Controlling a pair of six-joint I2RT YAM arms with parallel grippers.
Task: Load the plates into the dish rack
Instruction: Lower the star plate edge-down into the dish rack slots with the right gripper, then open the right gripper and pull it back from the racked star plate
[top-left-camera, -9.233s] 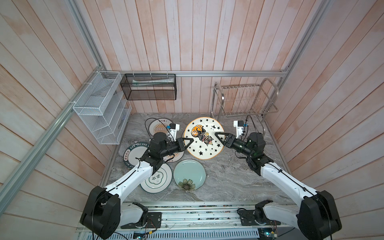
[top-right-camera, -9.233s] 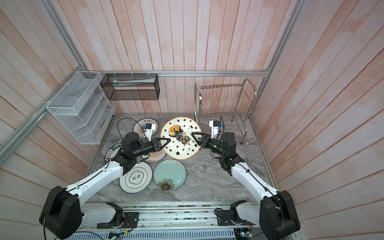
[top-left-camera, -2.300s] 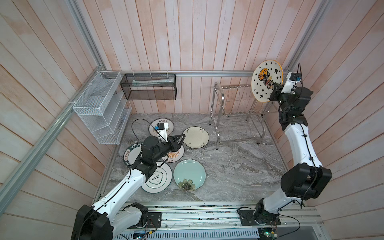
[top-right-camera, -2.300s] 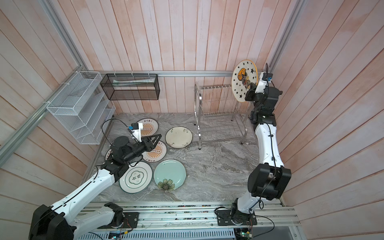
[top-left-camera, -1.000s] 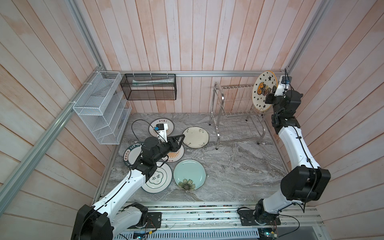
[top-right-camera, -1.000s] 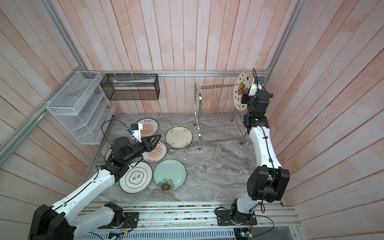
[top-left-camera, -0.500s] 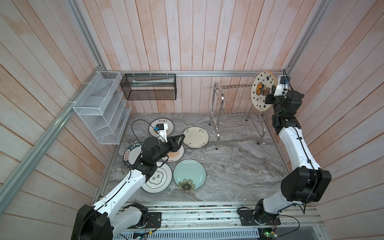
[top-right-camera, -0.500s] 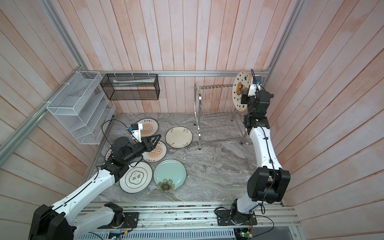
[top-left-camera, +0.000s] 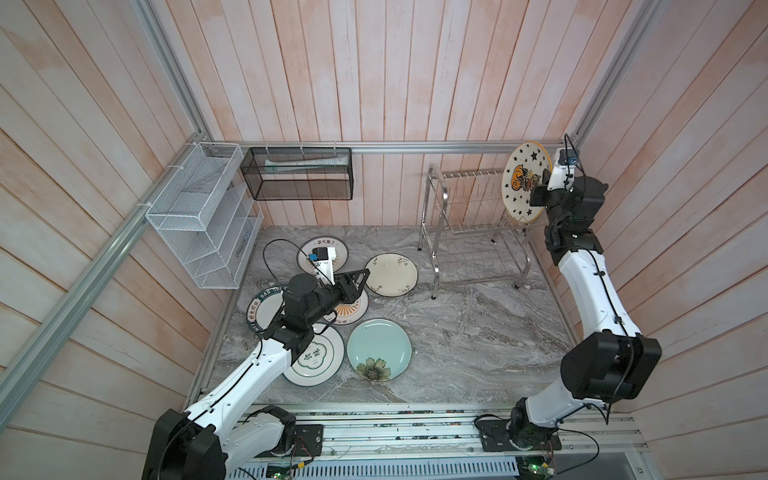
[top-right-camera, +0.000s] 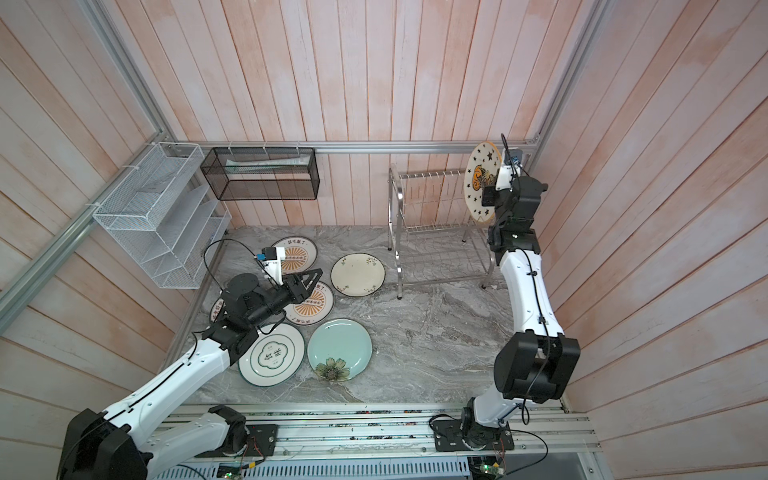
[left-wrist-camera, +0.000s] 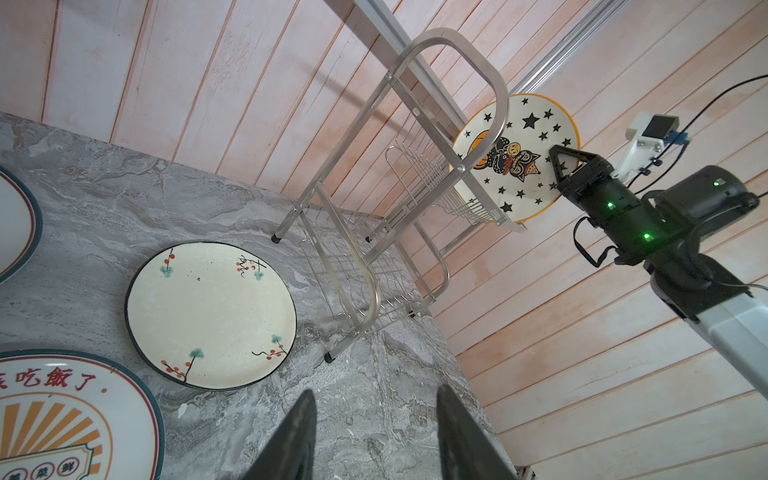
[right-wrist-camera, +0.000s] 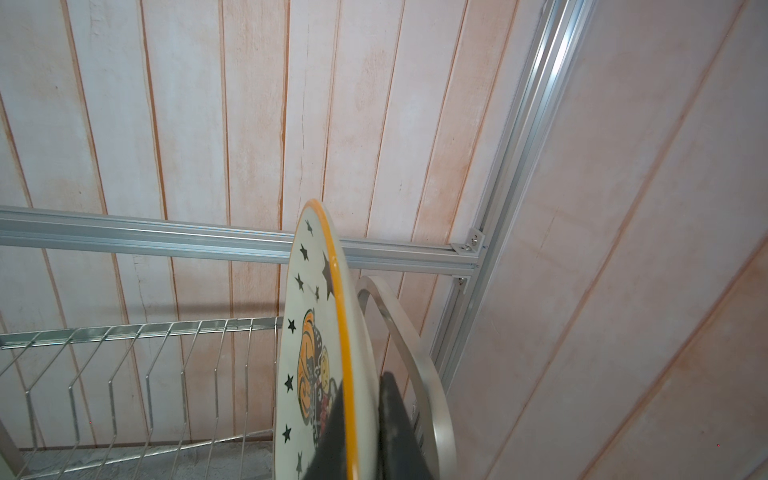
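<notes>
My right gripper (top-left-camera: 537, 195) is shut on the rim of the yellow-rimmed star plate (top-left-camera: 521, 174), pinching it between both fingers (right-wrist-camera: 395, 399). The plate (right-wrist-camera: 307, 332) stands upright at the right end of the dish rack (top-left-camera: 432, 199), its lower edge down at the upper tier. Whether it rests on the wires I cannot tell. My left gripper (top-left-camera: 361, 276) hovers open and empty over an orange sunburst plate (top-left-camera: 351, 309). Lying flat on the table are the cream plate (top-left-camera: 390, 274), a second sunburst plate (top-left-camera: 324, 253), the pale-blue plate (top-left-camera: 379, 349), the green-ringed plate (top-left-camera: 316, 355) and the dark-green lettered plate (top-left-camera: 259, 309).
A white mesh shelf basket (top-left-camera: 199, 216) hangs on the left wall and a black mesh box (top-left-camera: 299, 180) on the back wall. The right wall and an aluminium corner post (right-wrist-camera: 511, 174) stand close beside the rack's looped side frame (right-wrist-camera: 399, 324).
Over the last seconds my right gripper has brought the star plate down and slightly left, onto the rack's right end. The left arm has stayed put.
</notes>
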